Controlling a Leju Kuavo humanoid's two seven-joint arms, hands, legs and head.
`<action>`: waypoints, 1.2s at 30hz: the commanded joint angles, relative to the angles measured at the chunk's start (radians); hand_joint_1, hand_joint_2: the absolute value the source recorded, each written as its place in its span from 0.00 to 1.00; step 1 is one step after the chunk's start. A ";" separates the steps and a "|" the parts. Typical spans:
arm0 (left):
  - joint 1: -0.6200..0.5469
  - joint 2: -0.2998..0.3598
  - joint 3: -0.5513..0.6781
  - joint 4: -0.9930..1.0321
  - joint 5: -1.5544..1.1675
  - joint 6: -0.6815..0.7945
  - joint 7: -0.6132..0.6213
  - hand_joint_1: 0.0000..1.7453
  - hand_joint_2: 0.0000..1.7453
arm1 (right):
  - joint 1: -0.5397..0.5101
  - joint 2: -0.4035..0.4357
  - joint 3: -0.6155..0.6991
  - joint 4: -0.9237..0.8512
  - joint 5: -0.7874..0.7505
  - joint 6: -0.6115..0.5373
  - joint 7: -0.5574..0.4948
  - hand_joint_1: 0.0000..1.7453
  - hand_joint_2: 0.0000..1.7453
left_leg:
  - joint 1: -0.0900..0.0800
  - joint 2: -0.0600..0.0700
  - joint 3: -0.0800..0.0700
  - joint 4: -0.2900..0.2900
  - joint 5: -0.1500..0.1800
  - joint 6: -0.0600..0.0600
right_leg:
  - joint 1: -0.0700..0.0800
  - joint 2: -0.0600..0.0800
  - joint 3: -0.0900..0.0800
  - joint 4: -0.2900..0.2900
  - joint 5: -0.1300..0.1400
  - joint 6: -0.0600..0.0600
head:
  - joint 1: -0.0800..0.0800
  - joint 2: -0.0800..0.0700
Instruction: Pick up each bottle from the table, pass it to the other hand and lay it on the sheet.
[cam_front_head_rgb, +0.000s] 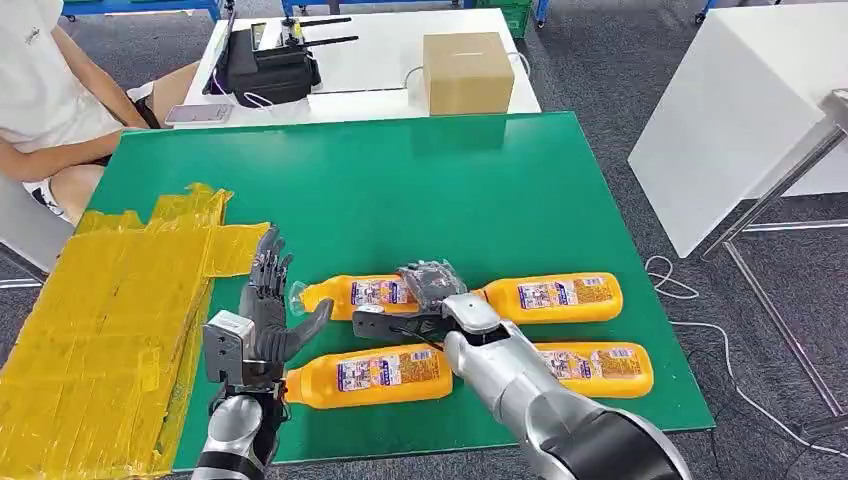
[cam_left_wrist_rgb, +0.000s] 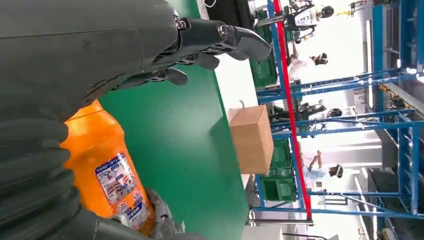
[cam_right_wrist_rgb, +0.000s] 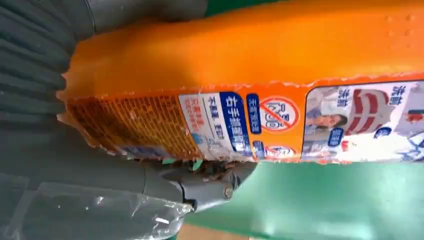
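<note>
The bottle (cam_front_head_rgb: 352, 293) sits clamped in the right hand (cam_front_head_rgb: 432, 290), just beside the left hand's (cam_front_head_rgb: 268, 310) spread, empty fingers (cam_front_head_rgb: 270, 262). A slick bottle could slip mid-pass, short of the yellow sheet (cam_front_head_rgb: 100, 320).

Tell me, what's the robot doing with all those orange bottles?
It is moving bottles onto the yellow sheet. Four orange bottles lie on the green table. The right hand is wrapped around one bottle in the far row. The left hand waits open beside that bottle's cap, ready to take it. No bottle is on the sheet yet. A person sits at the far corner.
</note>
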 joint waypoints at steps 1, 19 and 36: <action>-0.014 -0.002 -0.021 0.016 -0.014 0.014 0.011 0.00 1.00 | 0.045 -0.016 -0.124 -0.077 -0.081 -0.313 -0.126 1.00 1.00 | 0.000 -0.003 0.002 -0.001 -0.001 0.000 | 0.000 -0.004 0.003 -0.001 -0.002 0.000 | 0.000 0.000; -0.019 0.014 -0.085 -0.041 -0.045 0.058 0.020 0.00 1.00 | 0.245 -0.008 -0.372 -0.513 -0.397 -0.469 -0.420 1.00 1.00 | 0.000 -0.003 0.002 0.000 -0.001 0.000 | 0.000 -0.004 0.004 -0.001 -0.002 0.000 | 0.000 0.000; -0.195 0.098 -0.169 0.230 0.013 -0.145 0.143 0.00 1.00 | 0.329 0.026 -0.484 -0.610 -0.944 0.115 -0.596 1.00 1.00 | 0.000 -0.001 0.002 -0.001 0.000 0.000 | 0.000 -0.003 0.003 -0.001 0.000 0.000 | 0.000 0.000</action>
